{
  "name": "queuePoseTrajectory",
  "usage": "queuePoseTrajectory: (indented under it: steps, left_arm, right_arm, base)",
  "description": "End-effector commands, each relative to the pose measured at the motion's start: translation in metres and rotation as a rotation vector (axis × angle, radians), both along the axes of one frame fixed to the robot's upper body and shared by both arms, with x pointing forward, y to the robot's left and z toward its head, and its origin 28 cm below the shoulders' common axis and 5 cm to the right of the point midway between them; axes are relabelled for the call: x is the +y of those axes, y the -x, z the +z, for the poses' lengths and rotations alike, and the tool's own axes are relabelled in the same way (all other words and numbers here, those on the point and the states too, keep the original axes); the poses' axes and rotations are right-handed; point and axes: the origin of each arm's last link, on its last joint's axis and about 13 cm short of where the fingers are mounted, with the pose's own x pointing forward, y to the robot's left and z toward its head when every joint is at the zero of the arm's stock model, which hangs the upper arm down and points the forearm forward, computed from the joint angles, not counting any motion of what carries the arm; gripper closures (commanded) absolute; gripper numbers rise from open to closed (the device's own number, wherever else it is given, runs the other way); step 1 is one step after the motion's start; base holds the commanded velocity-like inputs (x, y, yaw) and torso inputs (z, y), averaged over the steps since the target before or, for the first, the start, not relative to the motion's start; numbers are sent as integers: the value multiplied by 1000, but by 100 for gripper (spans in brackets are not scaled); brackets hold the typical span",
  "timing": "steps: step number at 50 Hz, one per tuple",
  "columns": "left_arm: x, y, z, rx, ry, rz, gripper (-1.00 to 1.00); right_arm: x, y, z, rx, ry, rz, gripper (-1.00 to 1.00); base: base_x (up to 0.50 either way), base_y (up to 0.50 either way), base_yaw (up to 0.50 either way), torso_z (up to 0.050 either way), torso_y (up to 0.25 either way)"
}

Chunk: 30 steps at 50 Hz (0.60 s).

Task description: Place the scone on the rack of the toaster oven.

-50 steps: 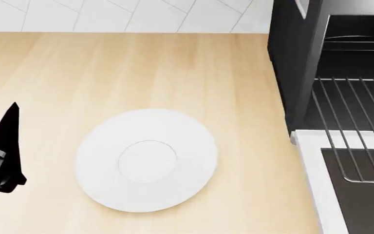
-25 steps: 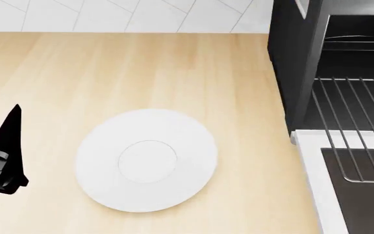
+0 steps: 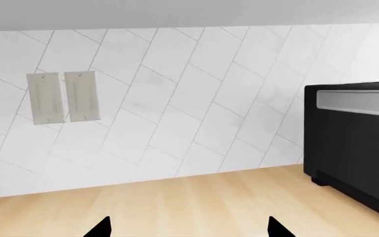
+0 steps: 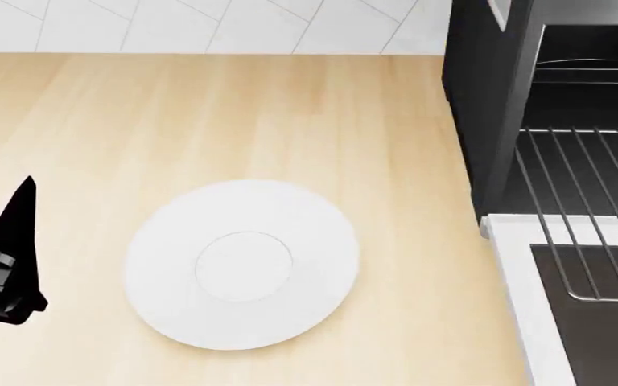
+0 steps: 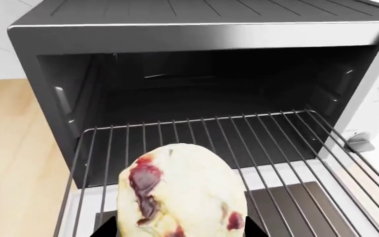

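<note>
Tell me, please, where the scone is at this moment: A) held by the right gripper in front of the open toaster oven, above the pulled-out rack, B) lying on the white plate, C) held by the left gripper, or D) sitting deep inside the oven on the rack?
A: the right wrist view shows the scone close up over the rack, while the plate is bare.

a pale wooden surface (image 4: 234, 112) with fine lengthwise grain fills most of the head view, evenly lit without hard shadows. behind it rises a wall of white tiles (image 3: 196, 98) laid on a slant, with thin grey joints. two pale grey switch plates (image 3: 63, 97) sit side by side on that wall, well above the wood.
</note>
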Motion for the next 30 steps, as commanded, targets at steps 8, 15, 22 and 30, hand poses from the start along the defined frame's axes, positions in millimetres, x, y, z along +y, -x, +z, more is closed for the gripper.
queuePoseTrajectory:
  steps: [8,15,22,30]
  left_arm:
    - [0,1,-1,1,1,-1,-100]
    - [1,2,-1,-1,0,0,-100]
    - [1,3,0,-4,0,-2,-100]
    - [-1,2,-1,-2,0,-9,-100]
  right_arm:
    - [-1,-8,3,-3,4,0,100]
    - [-1,-8,1,-1,-1,-6,100]
    - [0,-4,3,-11,4,-7,-100]
    - [7,7,18,-76,58,9,-100]
  base:
    - [0,0,0,0,0]
    - [0,0,0,0,0]
    - [0,0,0,0,0]
    - [0,0,0,0,0]
